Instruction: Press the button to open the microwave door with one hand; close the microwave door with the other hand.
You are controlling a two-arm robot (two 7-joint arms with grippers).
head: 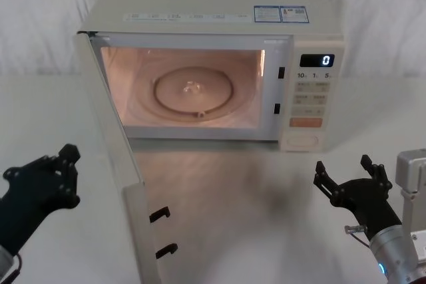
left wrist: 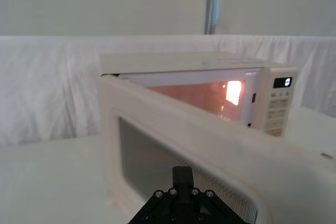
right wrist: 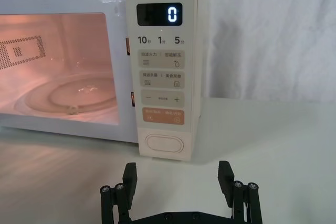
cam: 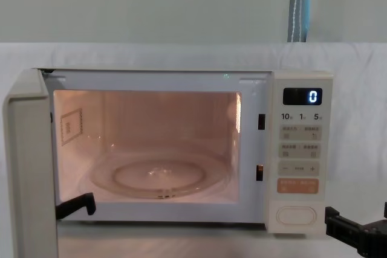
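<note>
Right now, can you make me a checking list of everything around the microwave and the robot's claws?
Surface: white table, bare in front of the microwave.
Door: microwave door swung wide open, light on inside, glass plate bare.
Button: oval button untouched, screen shows 0.
Clutter: nothing seen.
Claws: left claw beside the door's outer face, not touching; right claw open, facing the button.
Cables: thin black wires at the robot's wrists.
Surroundings: white cloth backdrop.

microwave door (head: pixel 118 164): I see smooth cream plastic with a satin sheen; dark glass window
button (right wrist: pixel 163 144): smooth cream plastic, matt
turntable (head: pixel 194 92): clear glossy glass
table (head: pixel 219 204): I read a smooth white top, faintly reflective
backdrop (cam: pixel 151 52): white cloth, creased
right tool (right wrist: pixel 178 184): matt black, with small bright screws
</note>
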